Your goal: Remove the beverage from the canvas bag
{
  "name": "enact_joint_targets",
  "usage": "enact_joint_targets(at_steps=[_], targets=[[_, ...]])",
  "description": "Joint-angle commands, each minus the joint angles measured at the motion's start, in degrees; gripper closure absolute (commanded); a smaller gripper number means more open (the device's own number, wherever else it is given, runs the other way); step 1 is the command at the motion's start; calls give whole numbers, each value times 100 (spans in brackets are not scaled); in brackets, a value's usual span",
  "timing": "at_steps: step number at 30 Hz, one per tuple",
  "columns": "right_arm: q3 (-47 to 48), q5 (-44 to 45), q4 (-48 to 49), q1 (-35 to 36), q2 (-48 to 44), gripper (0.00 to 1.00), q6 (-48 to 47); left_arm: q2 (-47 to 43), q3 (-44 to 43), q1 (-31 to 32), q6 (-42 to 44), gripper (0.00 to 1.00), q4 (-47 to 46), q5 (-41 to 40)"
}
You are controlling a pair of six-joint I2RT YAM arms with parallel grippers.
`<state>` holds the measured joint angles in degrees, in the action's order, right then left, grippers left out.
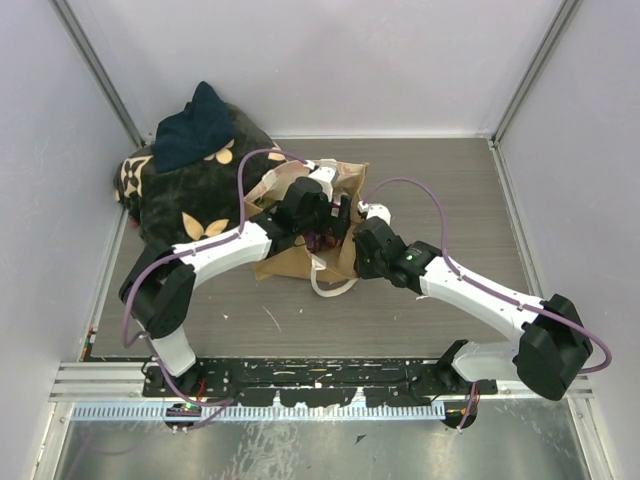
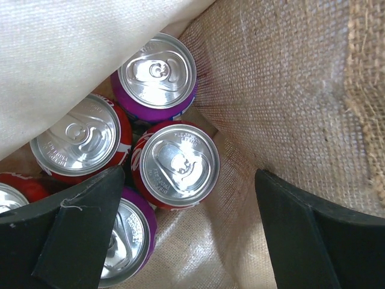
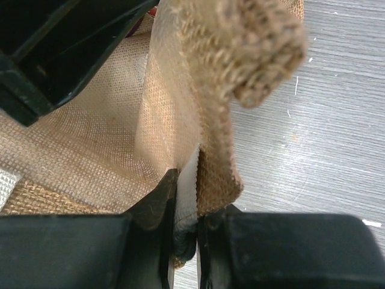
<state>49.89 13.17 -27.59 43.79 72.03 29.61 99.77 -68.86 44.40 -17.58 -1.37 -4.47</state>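
The tan canvas bag [image 1: 290, 262] stands mid-table with a cream handle looping toward the front. My left gripper [image 1: 318, 222] reaches down into its mouth, jaws open and empty [image 2: 189, 232]. Inside, several cans stand upright: a red can [image 2: 175, 164] just ahead of the jaws, a purple can [image 2: 157, 71] beyond it, another red can [image 2: 76, 135] at left, and a purple can [image 2: 127, 242] against my left finger. My right gripper [image 1: 362, 243] is shut on the bag's right rim [image 3: 187, 198], pinching the woven wall.
A black cushion-like bundle with beige flower prints [image 1: 195, 195] lies at the back left, a dark blue cloth [image 1: 195, 125] on top. White walls enclose the table on three sides. The bag's woven wall [image 2: 283, 96] stands close by my left gripper's right finger.
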Motion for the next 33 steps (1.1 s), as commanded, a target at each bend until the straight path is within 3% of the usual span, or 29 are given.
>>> enact_joint_targets(at_steps=[1,13,21,33], targets=[[162,84,-214,109,-12,99,-113,437,-95,22,9,2,128,24],[167,236,-317,156,-178,99,-9,546,16,9,-58,2,65,83],[103,314,-374,156,-302,99,1,-60,395,15,-40,2,-205,253],[-58,317,-335,163,-471,99,57,-538,627,10,-37,0,-201,-343]])
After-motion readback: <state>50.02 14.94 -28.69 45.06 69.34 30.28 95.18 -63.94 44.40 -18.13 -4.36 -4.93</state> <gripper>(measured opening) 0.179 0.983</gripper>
